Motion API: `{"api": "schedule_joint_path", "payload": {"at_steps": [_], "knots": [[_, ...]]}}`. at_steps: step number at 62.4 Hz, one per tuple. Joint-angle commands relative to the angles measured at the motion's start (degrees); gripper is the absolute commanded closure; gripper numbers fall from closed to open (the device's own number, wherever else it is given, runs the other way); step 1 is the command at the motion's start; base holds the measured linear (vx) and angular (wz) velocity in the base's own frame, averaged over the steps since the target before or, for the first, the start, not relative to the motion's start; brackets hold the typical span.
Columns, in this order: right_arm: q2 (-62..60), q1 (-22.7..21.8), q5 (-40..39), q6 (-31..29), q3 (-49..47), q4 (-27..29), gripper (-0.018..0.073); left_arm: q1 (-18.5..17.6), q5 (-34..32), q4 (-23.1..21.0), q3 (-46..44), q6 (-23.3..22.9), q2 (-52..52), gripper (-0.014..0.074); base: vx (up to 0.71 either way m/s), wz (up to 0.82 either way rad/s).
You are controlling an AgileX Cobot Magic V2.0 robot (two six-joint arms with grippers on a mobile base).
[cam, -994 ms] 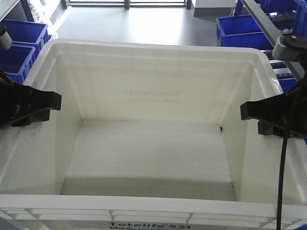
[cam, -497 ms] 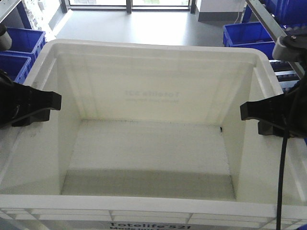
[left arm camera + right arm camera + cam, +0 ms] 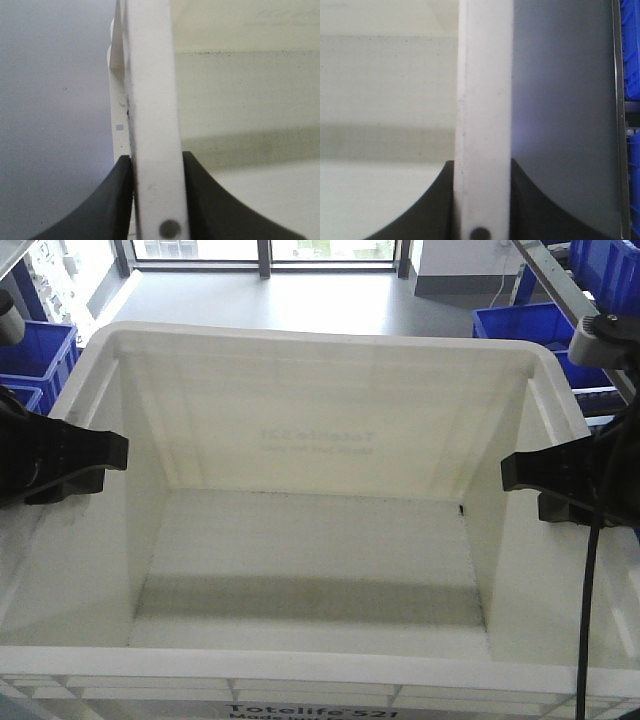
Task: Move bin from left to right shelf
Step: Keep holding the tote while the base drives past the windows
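The bin (image 3: 320,338) fills nearly the whole front view. It is a white crate, open at the top and empty, and its near wall carries the black print "Totelife 521" (image 3: 314,710) at the bottom edge. It hangs between the two arms, with grey floor (image 3: 300,295) beyond its far rim. The wrist views show plain grey surface past its outer walls, and the right one also shows blue crates and a metal edge.

The left gripper (image 3: 95,468) sits at the bin's left wall, about halfway along the rim. In the left wrist view its jaws are narrow. One black finger (image 3: 112,205) is pressed on the outside of the wall and the other on the inside, so the white rim is pinched between them.

The right gripper (image 3: 525,480) sits at the bin's right wall, directly across from the left one. Its fingers (image 3: 420,210) are closed on that rim in the same way, one inside and one outside. A black cable (image 3: 588,600) hangs down from it just outside the bin's right wall.

Past the bin's far left corner stand dark blue crates (image 3: 40,345). Past its far right corner are more blue crates (image 3: 530,320), and a slanted metal rail (image 3: 548,278) runs above them. Whether that rail belongs to a shelf level I cannot tell.
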Motion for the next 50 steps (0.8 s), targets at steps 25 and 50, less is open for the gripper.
{"api": "schedule_joint_path", "payload": {"at_steps": [25,50], "knots": [[-1.68,-1.13,-0.96,0.67,-2.01,-10.71,0.0561,0.18,-2.04,5.4,-2.14,1.61,-2.54,0.0576,0.35,-0.03],[-1.68,-1.13,-1.32,0.68,-2.01,-10.7,0.0561,0.18,-2.23,5.4,-2.14,1.61,-2.49,0.0576,0.33,0.0]]}}
